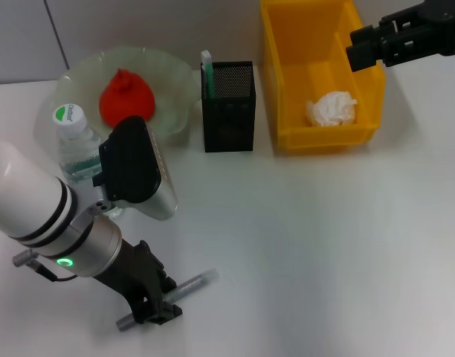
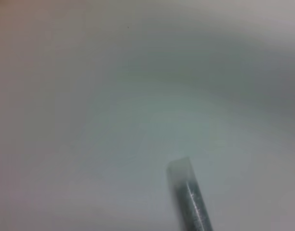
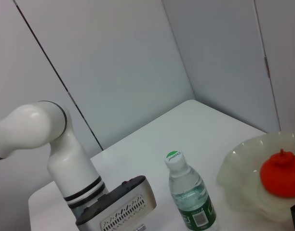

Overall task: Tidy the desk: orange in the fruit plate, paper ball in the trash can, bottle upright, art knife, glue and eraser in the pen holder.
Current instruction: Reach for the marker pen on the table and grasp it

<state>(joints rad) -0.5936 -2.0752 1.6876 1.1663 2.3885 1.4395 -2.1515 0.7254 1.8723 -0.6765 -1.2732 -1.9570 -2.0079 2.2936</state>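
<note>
Head view, left pincer (image 1: pixel 155 306) astride glue (image 1: pixel 189 285), lying diagonally on desk (image 1: pixel 324 238)

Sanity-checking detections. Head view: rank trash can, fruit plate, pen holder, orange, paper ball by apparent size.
1. trash can
2. fruit plate, partly hidden by the bottle
3. pen holder
4. orange
5. paper ball

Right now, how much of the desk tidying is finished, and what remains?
Done: the orange lies in the fruit plate, the paper ball is in the trash can, the bottle stands upright, and the art knife is in the pen holder. In hand: the left pincer is down over the glue on the desk. Left: glue into the holder. The eraser is not visible. The right pincer hangs over the trash can.
</note>
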